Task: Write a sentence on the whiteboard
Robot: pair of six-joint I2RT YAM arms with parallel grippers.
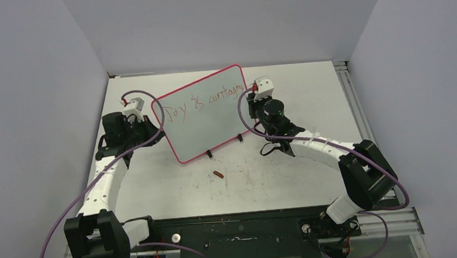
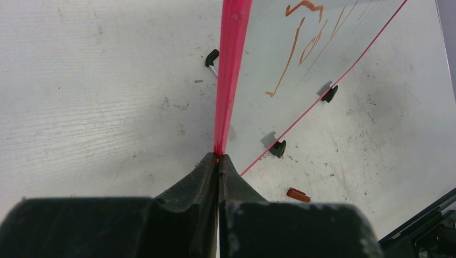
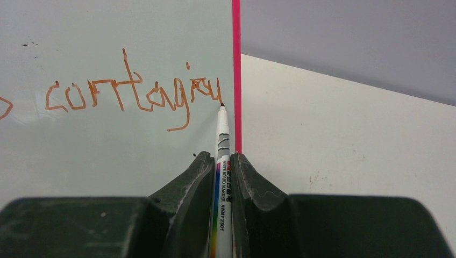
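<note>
Left gripper is pinched tight on the left edge of the whiteboard, right on its pink frame. Right gripper is clamped around a whiteboard marker, tip at the last stroke of the sentence; can't tell if it's touching or just off. Main risk as I see it: the line is out of room. The tip sits just beside the right frame, so the final letter could ride onto the frame or get squashed illegible. Second risk: marker pressure at the end far from my hold could pivot the board or rock it back on its black feet, and the left pinch is only on a thin rim, so it could slip. Board stands mid-table between the two grippers, long axis running left-right with the right end angled a bit farther away, writing face toward the arm bases. Loose red-brown cap lies on the table near the board's lower edge, apart from it
</note>
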